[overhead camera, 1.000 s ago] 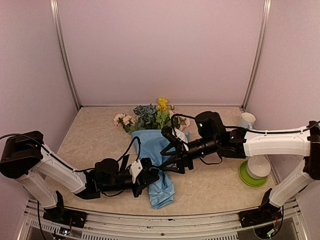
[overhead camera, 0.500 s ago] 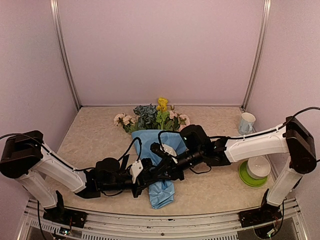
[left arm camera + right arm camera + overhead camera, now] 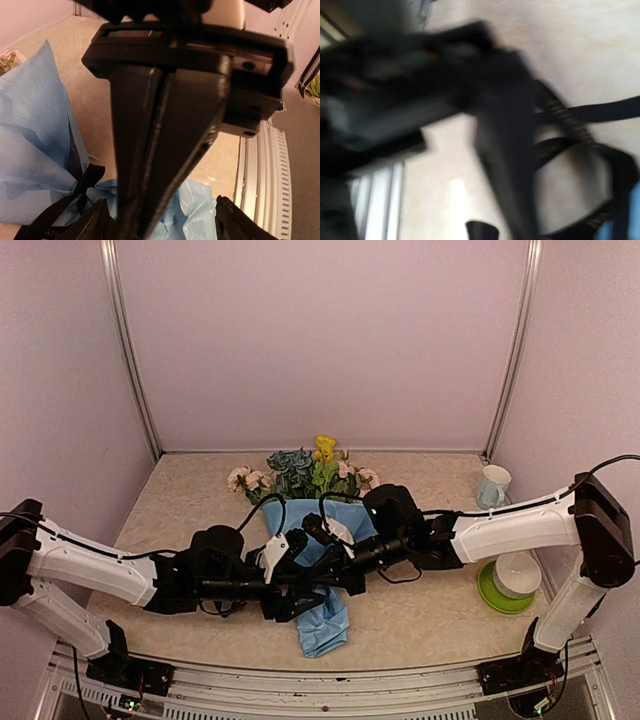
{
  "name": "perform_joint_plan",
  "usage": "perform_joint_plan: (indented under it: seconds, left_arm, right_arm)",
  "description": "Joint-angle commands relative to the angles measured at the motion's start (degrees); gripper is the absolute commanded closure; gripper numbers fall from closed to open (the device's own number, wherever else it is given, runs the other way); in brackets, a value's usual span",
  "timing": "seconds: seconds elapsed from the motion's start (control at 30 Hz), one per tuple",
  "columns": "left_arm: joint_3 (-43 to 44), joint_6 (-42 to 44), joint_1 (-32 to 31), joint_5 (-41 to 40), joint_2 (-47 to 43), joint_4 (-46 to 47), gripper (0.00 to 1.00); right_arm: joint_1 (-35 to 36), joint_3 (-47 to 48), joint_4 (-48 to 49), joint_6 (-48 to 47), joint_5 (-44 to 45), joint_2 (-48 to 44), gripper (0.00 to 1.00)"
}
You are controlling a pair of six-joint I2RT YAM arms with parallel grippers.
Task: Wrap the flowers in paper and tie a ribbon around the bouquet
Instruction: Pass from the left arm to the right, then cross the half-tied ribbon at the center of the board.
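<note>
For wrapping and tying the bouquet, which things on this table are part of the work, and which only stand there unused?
Part of the work: flowers, blue paper, black ribbon.

Only standing there: mug, white bowl, green plate under the bowl.

Top cam sits above and behind our arm bases [image 3: 120, 670], tilted down over the table [image 3: 180, 510] toward the back wall [image 3: 320, 340]. It's a wide shot, with left gripper [image 3: 298, 582] and right gripper [image 3: 320, 562] meeting mid-frame. Left wrist cam looks out past its own fingers [image 3: 95, 222], very close. The right gripper fills it, with paper [image 3: 35, 145] and ribbon [image 3: 75, 195] beside. Right wrist cam is blurred and just as close, facing back at the left gripper. Both wrist views share the ribbon, and we get the grippers' meeting point in all three.
</note>
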Motion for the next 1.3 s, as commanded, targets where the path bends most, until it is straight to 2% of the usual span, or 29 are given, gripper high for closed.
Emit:
perform_joint_plan:
  seconds: [0.0,0.07,0.17,0.23,0.3,0.4,0.5,0.6,0.67,0.8,0.83,0.93,1.1,1.17,1.27]
  left_arm:
    - [5.2,-6.8,1.0,-2.4,-6.9,-21.4,0.28]
    - [5.1,-14.0,2.8,-7.5,-9.6,-27.2,0.30]
    - [2.0,-27.2,8.7,-16.5,-15.0,-35.3,0.50]
    - [-1.6,-33.3,12.1,-21.8,-18.8,-39.4,0.50]
    - [-6.0,-38.1,12.7,-26.1,-22.7,-39.8,0.43]
    - [-12.0,-42.0,14.4,-26.5,-25.9,-38.5,0.34]
    - [-14.0,-42.3,16.4,-23.8,-23.9,-37.3,0.34]
    - [-14.5,-42.0,16.5,-21.8,-20.3,-35.6,0.38]
    - [-15.0,-42.1,16.6,-20.9,-18.7,-34.2,0.51]
    - [-15.6,-41.6,16.6,-20.2,-18.9,-33.3,0.94]
    - [-15.2,-41.2,16.5,-20.4,-19.6,-33.6,1.00]
    - [-12.6,-37.6,13.7,-22.1,-24.6,-33.2,1.00]
    - [-4.8,-23.4,3.9,-26.1,-31.7,-28.0,1.00]
    - [-2.5,-16.1,-0.3,-24.3,-32.1,-25.2,1.00]
    - [0.0,-4.9,-6.0,-15.4,-30.4,-20.9,1.00]
  right_arm:
    - [-0.8,0.2,0.7,2.1,3.2,-1.1,1.00]
    - [-0.9,0.5,0.1,2.2,3.6,-0.7,1.00]
    - [-0.9,0.3,0.1,2.4,3.2,-0.9,1.00]
    - [-0.9,0.0,0.3,2.4,2.9,-1.1,1.00]
    - [-0.9,0.2,0.2,2.4,2.7,-1.1,1.00]
    - [-0.8,0.5,0.1,2.5,2.2,-0.9,1.00]
    - [-0.9,0.9,-0.4,2.5,2.0,-0.3,1.00]
    - [-0.9,1.4,-1.2,2.6,1.9,0.3,1.00]
    - [-0.9,1.2,-1.0,3.1,1.7,0.5,1.00]
    - [-0.9,0.8,0.3,3.9,1.5,0.2,1.00]
    - [-0.9,0.7,0.5,4.1,1.7,0.2,1.00]
    - [-1.0,2.5,-0.4,5.3,3.1,1.2,1.00]
    - [-2.8,5.2,-0.8,8.4,3.1,3.4,1.00]
    - [-3.7,5.9,-0.5,9.4,2.3,4.2,1.00]
    - [-4.3,7.5,-0.9,9.7,1.2,5.2,1.00]
